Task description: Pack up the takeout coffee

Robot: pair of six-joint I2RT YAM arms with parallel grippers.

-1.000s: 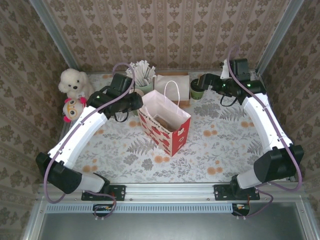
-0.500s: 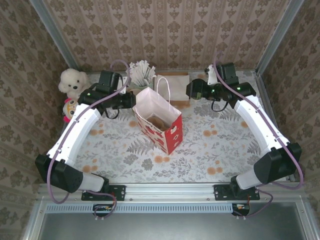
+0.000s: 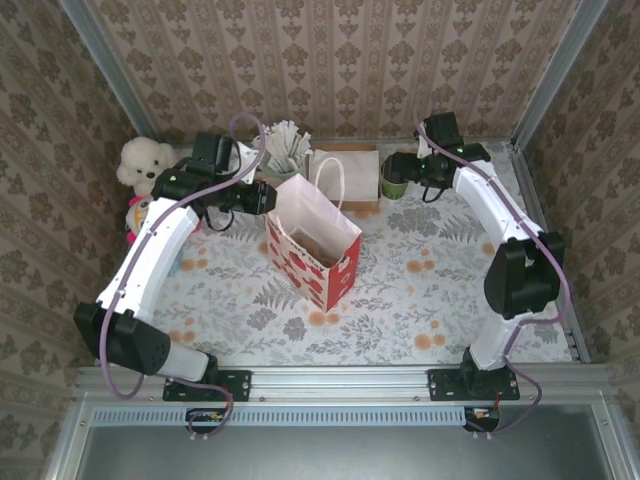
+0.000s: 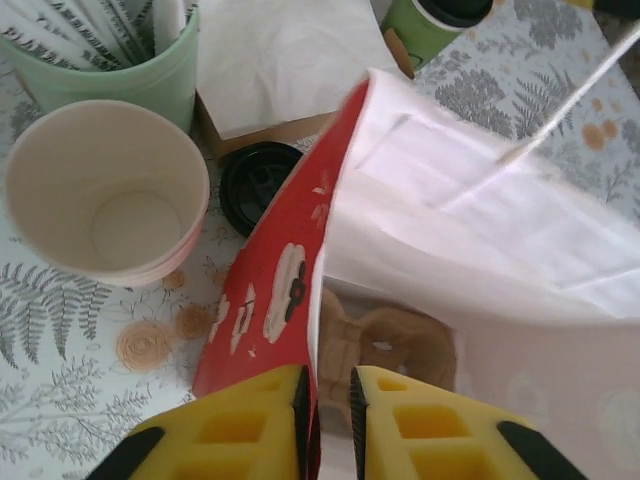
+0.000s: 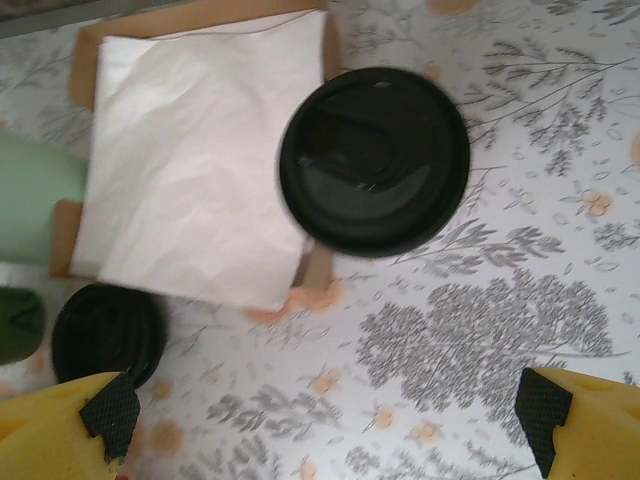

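- Left fingers (image 3: pixel 268 198) are pinched nearly together on the top rim of the paper bag (image 3: pixel 298 270), its red wall caught between the two yellow tips. Two plush toys (image 3: pixel 143 162) sit at the far-left edge of the surface, beyond that arm.
- Just left of the bag stands a stack of cups (image 4: pixel 105 215), cream-white inside. Behind it is a pale green holder (image 4: pixel 130 80) full of white wrapped sticks.
- The bag stands open near the middle of the flowered surface (image 3: pixel 440 290), with a brown cup carrier (image 4: pixel 390 345) lying at its bottom.
- A loose black lid (image 4: pixel 257 185) lies flat on the surface between the stack and the bag. It is against the front of a brown cardboard tray (image 5: pixel 88 50) of white napkins (image 5: pixel 200 150).
- The takeout coffee (image 5: pixel 375 160), a small green cup with a dark top, stands upright on the surface just beside the tray's right end. It is outside the bag, behind it and to the right.
- Right fingers (image 3: pixel 398 167) are spread wide above the surface close to the cup, holding nothing. From the right wrist, the cup sits ahead of the two tips.
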